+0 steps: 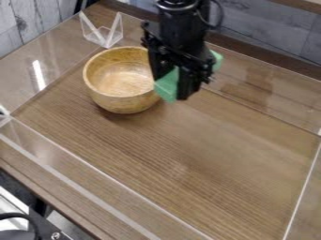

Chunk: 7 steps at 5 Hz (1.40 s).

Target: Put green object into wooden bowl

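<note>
The black robot gripper (179, 77) points straight down over the brown wood-grain table (189, 159), its jaws drawn in close on the small bright green rectangular block (175, 86), which it holds clear of the tabletop. The block shows at both sides of the fingers: one end pokes out low toward the camera and another bit of green appears behind them on the far side, so it seems to sit tilted in the grip, though the black fingers hide its middle. Just beside the gripper, on the picture's left, stands the round light-tan wooden bowl (123, 79) with thick rim, upright on the table; the block's lower end hangs near the bowl's rim, outside it. A clear plastic wall (56, 159) borders the table on the near side.
</note>
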Motion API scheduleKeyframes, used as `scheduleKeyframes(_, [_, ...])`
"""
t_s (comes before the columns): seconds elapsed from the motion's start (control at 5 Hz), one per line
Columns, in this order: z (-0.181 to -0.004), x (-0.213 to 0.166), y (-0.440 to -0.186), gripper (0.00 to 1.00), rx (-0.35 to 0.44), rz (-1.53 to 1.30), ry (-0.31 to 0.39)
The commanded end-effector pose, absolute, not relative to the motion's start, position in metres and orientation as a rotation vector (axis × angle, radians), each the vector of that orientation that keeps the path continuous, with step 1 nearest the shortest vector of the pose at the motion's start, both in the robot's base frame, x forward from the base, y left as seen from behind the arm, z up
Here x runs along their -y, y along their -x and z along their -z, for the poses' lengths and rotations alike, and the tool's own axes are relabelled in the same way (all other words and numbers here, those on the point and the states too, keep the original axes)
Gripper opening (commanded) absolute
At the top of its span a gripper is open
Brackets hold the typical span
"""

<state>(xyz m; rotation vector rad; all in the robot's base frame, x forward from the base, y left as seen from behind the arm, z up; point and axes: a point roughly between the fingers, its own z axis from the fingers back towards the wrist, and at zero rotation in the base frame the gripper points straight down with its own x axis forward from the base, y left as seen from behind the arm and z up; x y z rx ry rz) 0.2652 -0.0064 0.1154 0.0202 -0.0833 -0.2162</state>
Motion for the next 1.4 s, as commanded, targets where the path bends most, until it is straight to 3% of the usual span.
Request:
scheduleKeyframes(0.0, [-0.134,0.018,-0.279,0.00,0.143,0.185,-0.032])
scheduleKeyframes(0.4, [-0.142,0.013,-0.281,0.00,0.145,0.272,-0.023])
scheduleKeyframes(1.0, [-0.130,0.021,-0.263,0.00,0.147,0.217,-0.030])
scheduleKeyframes(1.2, [-0.135,0.002,-0.269,0.00,0.146,0.122,-0.048])
